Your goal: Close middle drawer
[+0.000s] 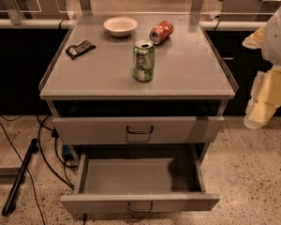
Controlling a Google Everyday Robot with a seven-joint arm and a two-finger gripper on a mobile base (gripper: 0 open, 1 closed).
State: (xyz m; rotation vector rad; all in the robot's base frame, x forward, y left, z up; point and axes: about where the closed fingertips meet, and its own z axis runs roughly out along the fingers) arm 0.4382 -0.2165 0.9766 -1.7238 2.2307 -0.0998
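Observation:
The middle drawer (139,201) is the grey metal one pulled far out toward me, below the top drawer. Its flat front faces me with a small dark handle (140,206) at its centre, and its inside looks empty. The top drawer (139,128), with a larger handle, stands slightly out under the cabinet top. My arm and gripper (261,108) hang at the right edge of the view, beside the cabinet's right side well above the top drawer's height. They are apart from both drawers.
On the cabinet top (187,74) stand a green can (144,61), a red can on its side (161,32), a white bowl (120,26) and a dark snack packet (80,48). Cables and a black bar (19,177) lie on the floor at left.

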